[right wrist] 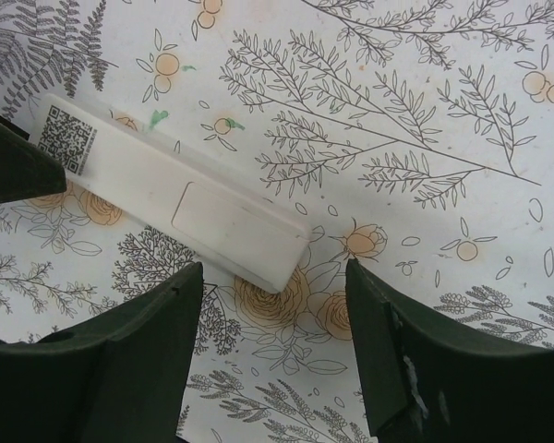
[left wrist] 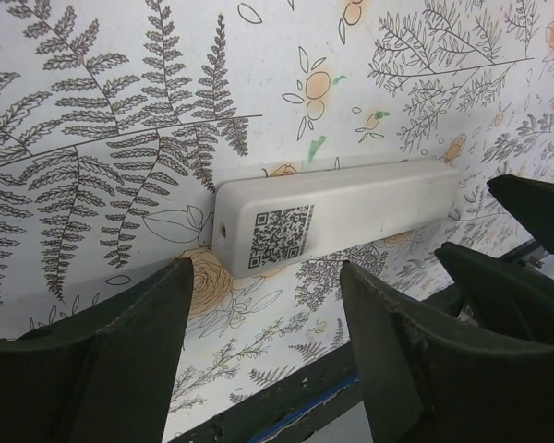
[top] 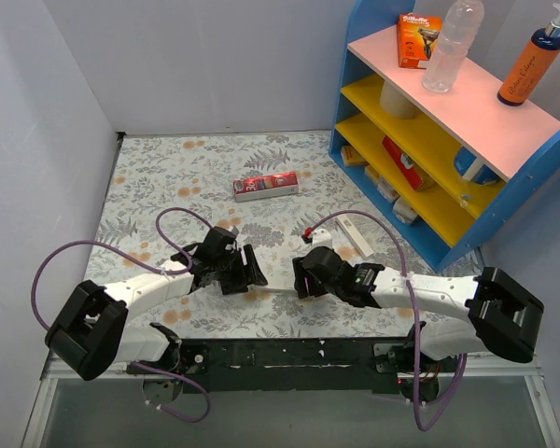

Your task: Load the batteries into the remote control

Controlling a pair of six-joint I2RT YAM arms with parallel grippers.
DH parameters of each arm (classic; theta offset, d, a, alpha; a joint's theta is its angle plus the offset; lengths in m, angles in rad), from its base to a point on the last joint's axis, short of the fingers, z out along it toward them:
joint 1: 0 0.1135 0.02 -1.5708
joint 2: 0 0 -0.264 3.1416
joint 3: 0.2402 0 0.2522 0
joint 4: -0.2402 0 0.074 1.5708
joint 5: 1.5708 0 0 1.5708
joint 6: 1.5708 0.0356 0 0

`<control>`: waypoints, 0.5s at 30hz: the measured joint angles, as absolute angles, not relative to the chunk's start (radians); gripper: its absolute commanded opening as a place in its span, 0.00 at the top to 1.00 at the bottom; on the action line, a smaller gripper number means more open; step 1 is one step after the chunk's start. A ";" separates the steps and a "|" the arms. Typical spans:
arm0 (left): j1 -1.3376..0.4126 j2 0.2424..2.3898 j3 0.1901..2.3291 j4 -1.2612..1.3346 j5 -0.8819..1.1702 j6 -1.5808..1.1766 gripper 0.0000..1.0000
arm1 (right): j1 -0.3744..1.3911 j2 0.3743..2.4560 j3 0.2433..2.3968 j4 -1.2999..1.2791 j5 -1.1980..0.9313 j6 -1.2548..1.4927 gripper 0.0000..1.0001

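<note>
The left gripper point(left wrist: 268, 355) hangs low over the floral cloth point(top: 159, 168), its jaws spread wide with nothing between them, and points at the QR-code end of the remote control point(left wrist: 337, 212). The remote lies flat on the cloth between the two grippers, back face up and buttons out of sight, with the red carton point(top: 266, 186) well beyond it. The right gripper point(right wrist: 272, 355) faces the remote's other end, its jaws likewise wide and empty, and the blue shelf point(top: 527, 177) stands at the far right.
</note>
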State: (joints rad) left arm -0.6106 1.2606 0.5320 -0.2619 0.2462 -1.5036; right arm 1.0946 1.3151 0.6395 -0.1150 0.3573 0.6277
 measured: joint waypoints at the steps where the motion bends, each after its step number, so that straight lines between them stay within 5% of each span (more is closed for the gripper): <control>1: -0.611 1.258 0.532 -0.263 0.244 -1.504 0.29 | 1.093 1.309 0.640 -0.117 0.357 0.629 0.31; 5: -0.611 1.225 0.533 -0.288 0.214 -1.503 0.04 | 1.079 1.270 0.640 -0.141 0.361 0.630 0.30; 15: -0.611 0.809 0.660 -0.429 -0.146 -1.461 0.02 | 0.971 0.951 0.645 -0.295 0.526 0.594 0.23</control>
